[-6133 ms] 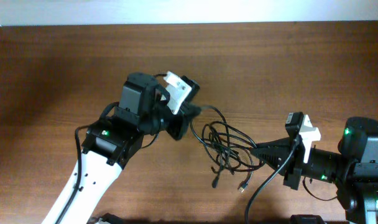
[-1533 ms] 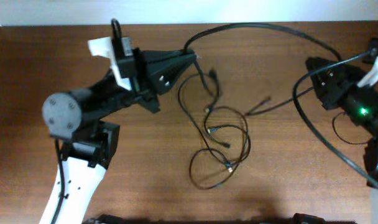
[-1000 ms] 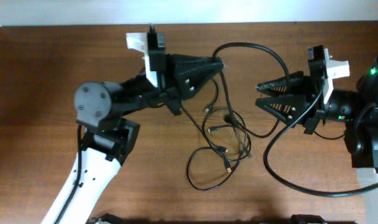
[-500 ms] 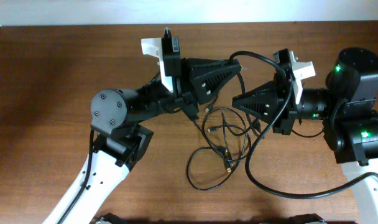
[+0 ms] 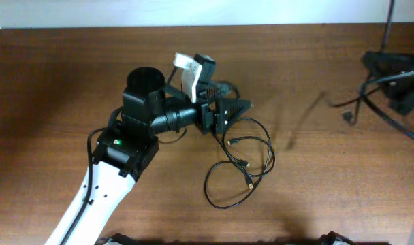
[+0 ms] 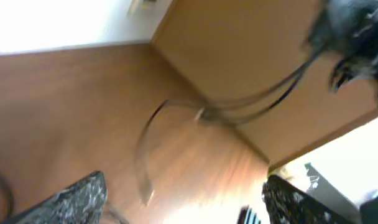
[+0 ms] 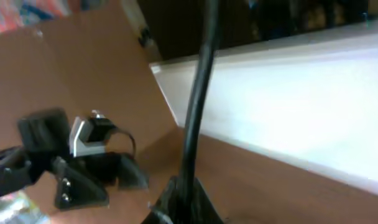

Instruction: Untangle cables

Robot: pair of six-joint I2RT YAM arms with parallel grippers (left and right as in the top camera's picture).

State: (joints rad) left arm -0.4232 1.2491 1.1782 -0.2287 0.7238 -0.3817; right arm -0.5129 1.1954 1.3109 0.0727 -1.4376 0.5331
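Cables [image 5: 242, 167] lie in loose loops on the table [image 5: 57, 82] just beside the left gripper [image 5: 242, 107], whose jaws stand wide apart and empty. Well apart from it, the right gripper [image 7: 183, 204] is pinched tight on one raised cord [image 7: 198, 93].

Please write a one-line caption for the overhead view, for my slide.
Left gripper open beside looped cables on the table; right gripper at the edge holds one cable apart.

A robot test bench, seemingly; wooden table [image 5: 50, 82], white wall [image 5: 193, 12], mounted arm [image 5: 125, 146].
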